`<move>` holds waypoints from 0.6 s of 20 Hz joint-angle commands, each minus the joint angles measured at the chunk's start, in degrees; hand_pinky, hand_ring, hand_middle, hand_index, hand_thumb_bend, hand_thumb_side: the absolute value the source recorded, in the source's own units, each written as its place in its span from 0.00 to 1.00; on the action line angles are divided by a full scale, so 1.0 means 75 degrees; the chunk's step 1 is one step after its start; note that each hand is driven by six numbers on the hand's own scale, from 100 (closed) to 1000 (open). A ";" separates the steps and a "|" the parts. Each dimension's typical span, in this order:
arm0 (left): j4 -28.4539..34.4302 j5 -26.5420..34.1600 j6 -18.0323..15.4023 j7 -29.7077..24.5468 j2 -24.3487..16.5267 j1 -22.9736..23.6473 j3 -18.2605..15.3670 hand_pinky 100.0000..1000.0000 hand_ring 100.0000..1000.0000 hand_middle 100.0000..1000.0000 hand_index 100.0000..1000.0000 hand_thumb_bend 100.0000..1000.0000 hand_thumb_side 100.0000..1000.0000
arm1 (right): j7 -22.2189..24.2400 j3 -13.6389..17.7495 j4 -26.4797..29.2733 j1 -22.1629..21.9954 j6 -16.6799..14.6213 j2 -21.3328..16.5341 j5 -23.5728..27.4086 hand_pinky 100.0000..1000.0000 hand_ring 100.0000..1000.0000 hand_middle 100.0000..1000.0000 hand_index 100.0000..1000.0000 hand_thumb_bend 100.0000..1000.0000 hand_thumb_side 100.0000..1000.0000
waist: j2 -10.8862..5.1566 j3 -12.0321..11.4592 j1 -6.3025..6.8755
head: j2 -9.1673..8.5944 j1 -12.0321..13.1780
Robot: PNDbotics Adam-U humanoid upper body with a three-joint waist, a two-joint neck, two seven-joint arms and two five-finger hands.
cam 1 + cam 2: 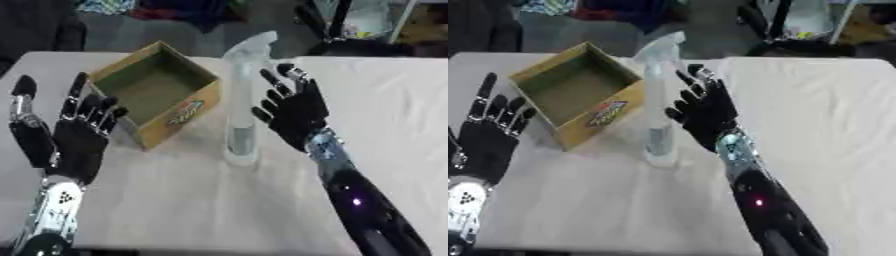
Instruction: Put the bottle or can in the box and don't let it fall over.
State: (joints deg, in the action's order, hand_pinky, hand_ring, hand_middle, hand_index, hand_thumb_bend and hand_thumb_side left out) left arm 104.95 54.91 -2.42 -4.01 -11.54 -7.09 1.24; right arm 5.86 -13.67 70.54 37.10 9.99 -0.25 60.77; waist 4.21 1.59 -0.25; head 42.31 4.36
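- Bottle (241, 105) upright on worktop (192, 200), just right of box (157, 95).
- Right hand (293, 110) open, beside bottle's right; nearer.
- Left hand (74, 132) open, idle left of box.

The table (175, 200) has a pale, whitish cloth over it. Two things sit right on it: an open cardboard box (157, 92) with a colourful label on its side, just past the fingertips of the left hand (74, 132), and a clear spray bottle (242, 100) standing upright just left of the right hand (293, 112), close beside the box.
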 commanded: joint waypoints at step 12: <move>0.0155 0.0029 0.0013 0.0000 -0.0085 -0.0063 -0.0002 0.55 0.54 0.34 1.00 0.30 0.81 | -0.0038 -0.0004 0.0275 0.0140 0.0015 -0.0078 0.0150 0.21 0.00 0.00 1.00 0.00 0.36 | -0.0159 0.0010 0.0036 | 0.0038 0.0006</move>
State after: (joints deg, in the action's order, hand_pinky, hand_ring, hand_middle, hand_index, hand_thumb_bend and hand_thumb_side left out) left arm 104.98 54.92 -2.43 -4.01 -11.54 -7.09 1.24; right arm 5.77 -13.80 70.91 37.10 9.91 -0.27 61.34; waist 4.17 1.63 -0.12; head 42.32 4.37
